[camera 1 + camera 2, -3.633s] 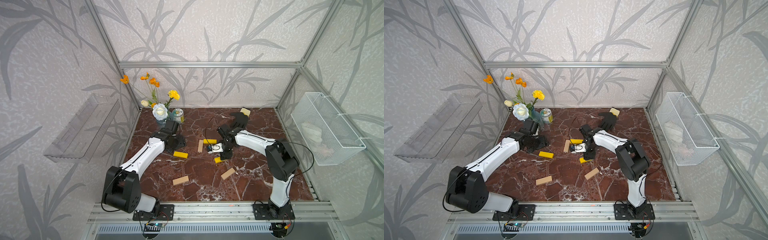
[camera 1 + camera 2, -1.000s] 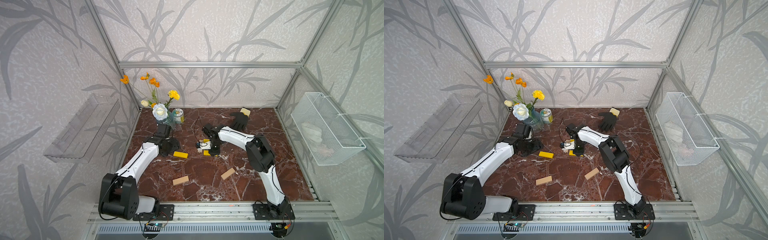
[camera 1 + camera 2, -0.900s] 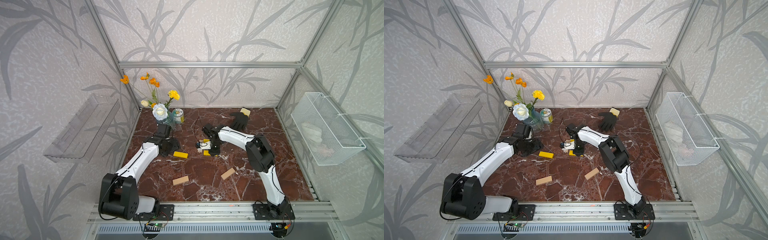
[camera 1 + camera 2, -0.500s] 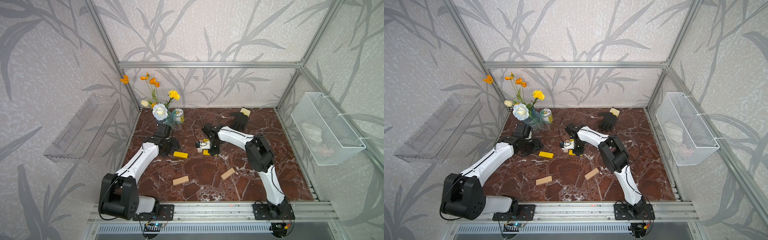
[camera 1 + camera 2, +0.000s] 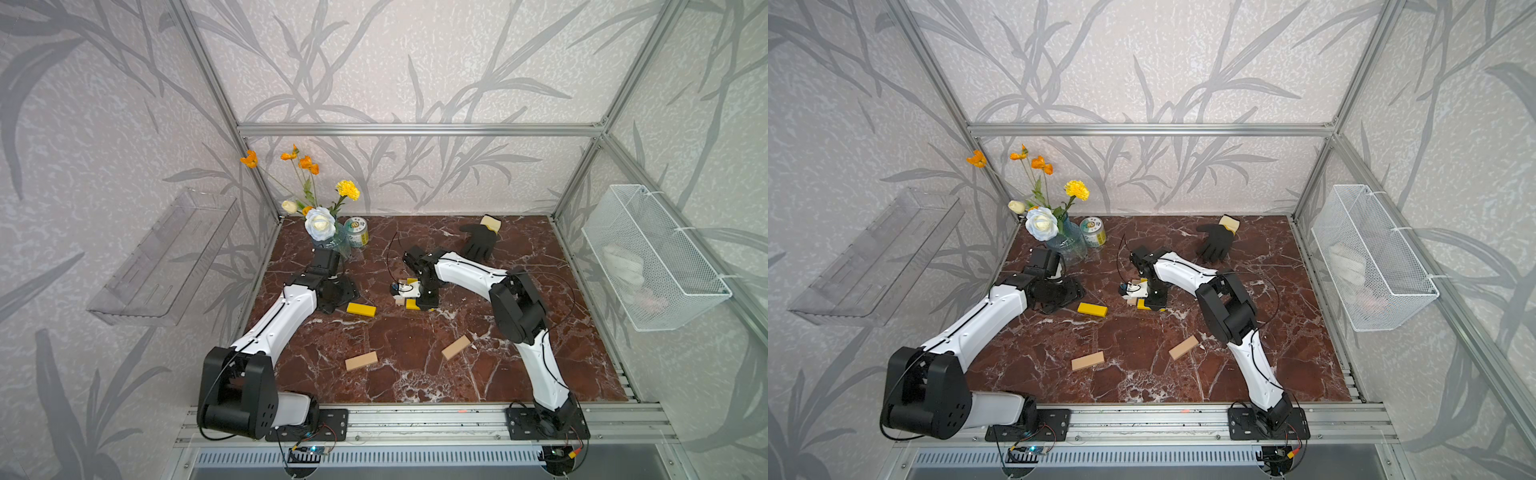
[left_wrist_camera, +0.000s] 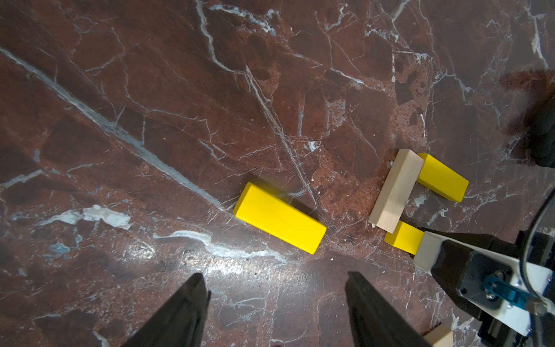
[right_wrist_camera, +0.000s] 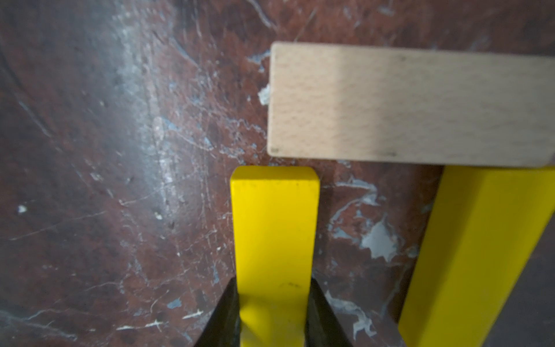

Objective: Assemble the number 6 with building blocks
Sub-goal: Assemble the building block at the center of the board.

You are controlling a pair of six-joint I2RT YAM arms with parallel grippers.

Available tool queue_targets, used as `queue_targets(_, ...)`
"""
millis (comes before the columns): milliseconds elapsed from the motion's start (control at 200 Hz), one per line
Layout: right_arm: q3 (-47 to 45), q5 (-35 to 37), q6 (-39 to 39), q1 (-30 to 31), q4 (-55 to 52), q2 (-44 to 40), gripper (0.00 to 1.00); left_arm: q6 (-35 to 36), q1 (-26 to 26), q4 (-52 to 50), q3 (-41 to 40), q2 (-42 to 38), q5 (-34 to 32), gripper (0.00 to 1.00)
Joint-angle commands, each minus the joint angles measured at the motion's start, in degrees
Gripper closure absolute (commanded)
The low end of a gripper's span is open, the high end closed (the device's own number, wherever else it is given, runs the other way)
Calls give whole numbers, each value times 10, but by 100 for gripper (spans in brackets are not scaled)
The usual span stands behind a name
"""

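Held yellow block lies lengthwise between the fingers of the right claw, which pinches its two long sides at one end. Its free end comes right up to the long side of a pale wood block, close to that block's end; whether the two touch I cannot tell. A second yellow block butts against the same long side at the wood block's other end. It runs roughly parallel to the held one, though slightly slanted, so the three make an open U: the number 6, only part-built. In both top views this cluster sits around the middle of the table, a little toward the back, largely covered by the right claw.

Just beside the cluster on the robot's left, apart from it, a loose yellow block lies flat. The left claw is near it, fingers spread wide with nothing between them; the block lies just ahead of the fingertips, untouched.

Nearer the front edge, a front-left pale wood block and a front-right pale wood block lie flat, each at an angle, well apart from each other and from the cluster.

At the back left corner stand a vase of flowers and a can, just beside each other. A black glove lies near the back edge. A wire basket hangs on the right wall and a clear tray on the left wall.
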Motion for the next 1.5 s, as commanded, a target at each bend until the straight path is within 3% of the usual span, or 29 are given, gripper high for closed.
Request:
queue_targets(0, 11, 1, 6, 5, -17, 14, 100, 12, 5, -10, -7, -7, 2, 26)
queue_targets(670, 4, 7, 11, 13, -16, 13, 100, 15, 10, -7, -13, -7, 7, 25)
queue_targets(930, -7, 30, 16, 13, -17, 12, 73, 14, 11, -6, -21, -11, 8, 26)
queue_targets(1015, -6, 33, 22, 13, -18, 13, 49, 14, 12, -7, -24, -13, 11, 26)
queue_targets(1155, -6, 34, 35, 11, -14, 12, 40, 15, 13, -7, -28, -18, 12, 26)
queue_targets(1260, -15, 37, 46, 12, 6, 0, 20, 16, 13, -8, -32, -22, 13, 26)
queue_targets(1494, -34, 33, 69, 8, 30, -87, 6, 19, 15, -11, -27, -22, 16, 26)
